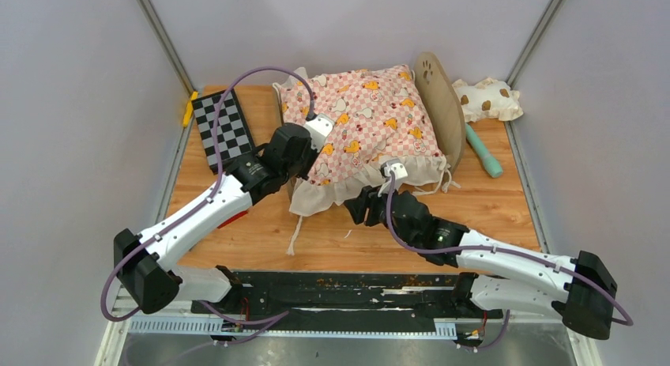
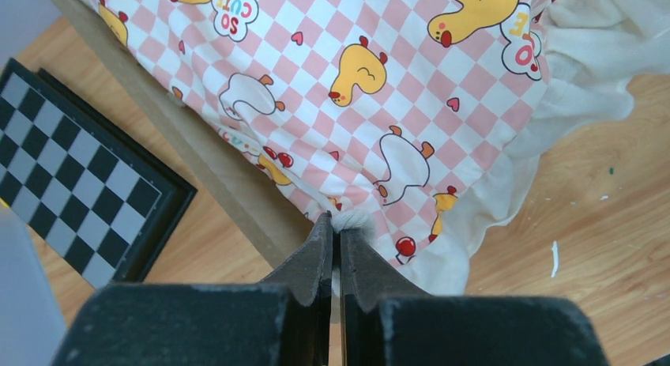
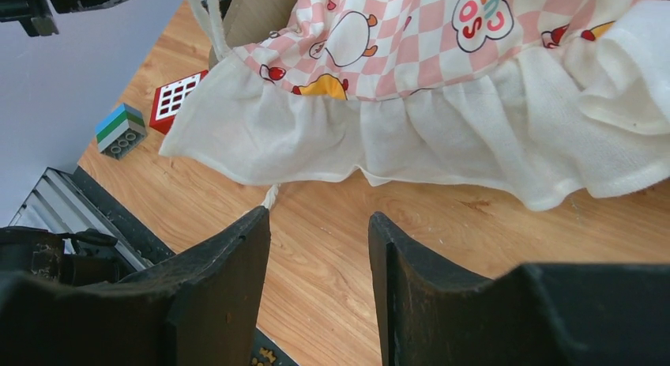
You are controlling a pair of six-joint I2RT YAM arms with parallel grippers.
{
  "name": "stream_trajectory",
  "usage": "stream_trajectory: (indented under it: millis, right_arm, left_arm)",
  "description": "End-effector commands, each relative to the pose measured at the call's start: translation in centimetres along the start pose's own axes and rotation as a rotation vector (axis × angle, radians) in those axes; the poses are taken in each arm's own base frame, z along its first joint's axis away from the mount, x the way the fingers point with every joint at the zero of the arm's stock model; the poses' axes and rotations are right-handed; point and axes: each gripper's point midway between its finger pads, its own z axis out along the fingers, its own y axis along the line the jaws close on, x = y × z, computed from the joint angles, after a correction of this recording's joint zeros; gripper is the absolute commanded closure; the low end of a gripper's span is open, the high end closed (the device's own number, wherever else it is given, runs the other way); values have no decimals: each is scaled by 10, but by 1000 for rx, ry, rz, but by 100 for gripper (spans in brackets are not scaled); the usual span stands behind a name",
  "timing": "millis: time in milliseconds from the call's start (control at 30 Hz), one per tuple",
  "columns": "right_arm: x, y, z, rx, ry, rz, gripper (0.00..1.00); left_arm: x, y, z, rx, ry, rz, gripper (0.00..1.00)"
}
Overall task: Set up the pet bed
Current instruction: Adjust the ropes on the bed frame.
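The left gripper (image 2: 338, 228) has its jaws pressed together on a small tuft of the cushion (image 2: 379, 89), soft pink-checked cloth printed with ducks. Just left of the tips runs the bed (image 2: 229, 184), seen here as a plain flat wood rail under the cushion. Farther left lies a checkered board (image 2: 71, 192).

The right gripper (image 3: 318, 224) is spread and holds nothing. The cushion's gathered cream ruffle (image 3: 442, 137) hangs ahead of its jaws, and the wood-grain table (image 3: 474, 247) shows between the fingers.

This wrist view shows a red gridded tile (image 3: 178, 97) and a blue-green studded block (image 3: 120, 130), both left of the jaws. Only the top view shows the bed's rounded headboard (image 1: 440, 105) with its paw cutout — upright beyond both grippers — and a spotted pillow (image 1: 486, 99) past it.
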Motion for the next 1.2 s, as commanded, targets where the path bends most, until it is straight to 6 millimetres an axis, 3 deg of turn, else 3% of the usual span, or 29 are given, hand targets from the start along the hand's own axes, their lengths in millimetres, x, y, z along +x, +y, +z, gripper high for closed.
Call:
stream_trajectory:
  millis: [0, 167, 400, 667, 933, 1167]
  right_arm:
    - [-4, -9, -7, 31, -28, 22, 50]
    - [-6, -13, -11, 41, -43, 27, 50]
    - [-1, -17, -12, 47, -42, 40, 50]
    - [2, -18, -12, 49, -36, 42, 50]
    - [6, -24, -12, 67, -32, 31, 50]
    - [15, -28, -10, 76, -17, 31, 50]
  left_arm:
    - [-26, 5, -2, 1, -44, 154, 97]
    - [-37, 10, -2, -14, -77, 272, 99]
    - [-34, 23, -2, -74, -65, 415, 100]
    - [-48, 25, 0, -108, -188, 501, 100]
    - [-21, 26, 24, -127, -78, 567, 100]
    - [-24, 35, 32, -179, -33, 647, 100]
